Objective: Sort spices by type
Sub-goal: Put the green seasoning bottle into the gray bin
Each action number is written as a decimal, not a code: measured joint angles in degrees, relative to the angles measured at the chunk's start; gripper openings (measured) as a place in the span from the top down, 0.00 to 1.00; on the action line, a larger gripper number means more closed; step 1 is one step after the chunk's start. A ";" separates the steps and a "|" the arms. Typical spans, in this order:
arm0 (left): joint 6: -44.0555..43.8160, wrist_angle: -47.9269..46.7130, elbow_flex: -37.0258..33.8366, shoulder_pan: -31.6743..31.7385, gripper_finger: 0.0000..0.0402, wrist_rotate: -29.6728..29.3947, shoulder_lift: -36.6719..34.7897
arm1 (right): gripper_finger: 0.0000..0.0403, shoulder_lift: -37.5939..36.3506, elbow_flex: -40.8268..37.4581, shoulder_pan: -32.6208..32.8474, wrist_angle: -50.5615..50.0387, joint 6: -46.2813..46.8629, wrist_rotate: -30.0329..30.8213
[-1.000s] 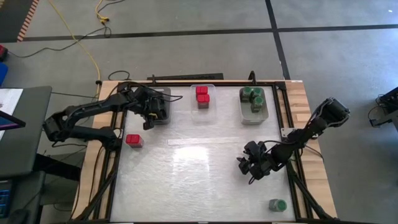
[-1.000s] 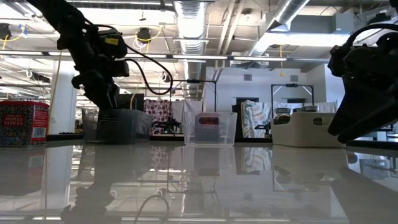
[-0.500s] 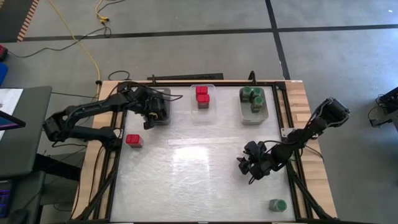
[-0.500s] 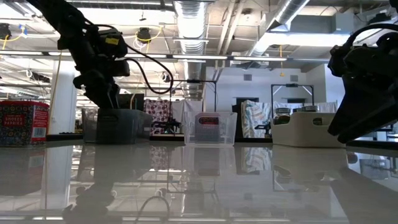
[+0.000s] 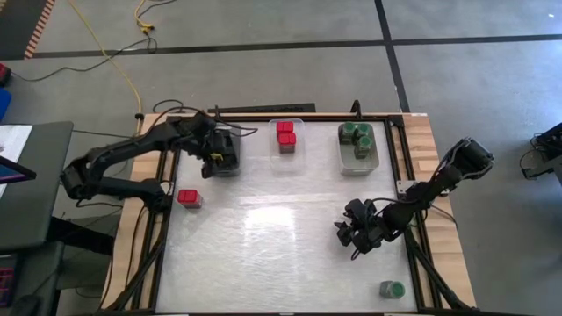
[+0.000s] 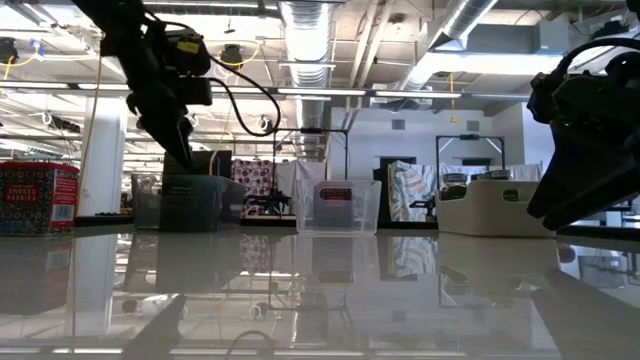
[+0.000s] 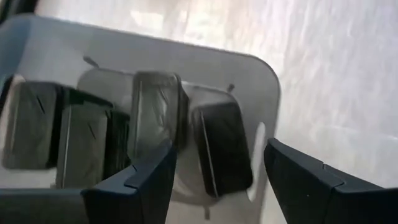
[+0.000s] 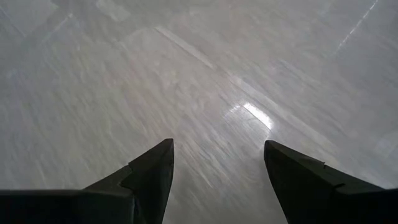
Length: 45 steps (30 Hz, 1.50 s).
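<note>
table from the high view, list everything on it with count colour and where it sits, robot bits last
table: one, pale glossy top in a wooden frame
bins: three, translucent grey, in a row along the far edge: left bin, middle bin, right bin
black boxes: at least four, dark, in the left bin
red boxes: two red tops show, in the middle bin
green-lidded jars: about four, in the right bin
loose red box: one, left side of the table, outside the bins
loose green-lidded jar: one, near right corner
left gripper: open, empty, above the left bin
right gripper: open, empty, over bare table on the right
</note>
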 joint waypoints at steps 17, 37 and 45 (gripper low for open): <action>-18.53 -14.86 6.63 -10.14 0.42 -1.93 -14.48 | 0.31 -0.02 0.00 0.01 -0.04 -0.07 0.00; -47.64 -17.69 6.59 -49.75 0.42 -22.90 -15.31 | 0.31 -0.02 0.02 -0.46 1.36 0.00 0.00; -48.61 -11.18 5.50 -52.94 0.42 -28.56 -11.25 | 0.31 -0.02 0.02 -1.27 1.25 -0.17 -1.13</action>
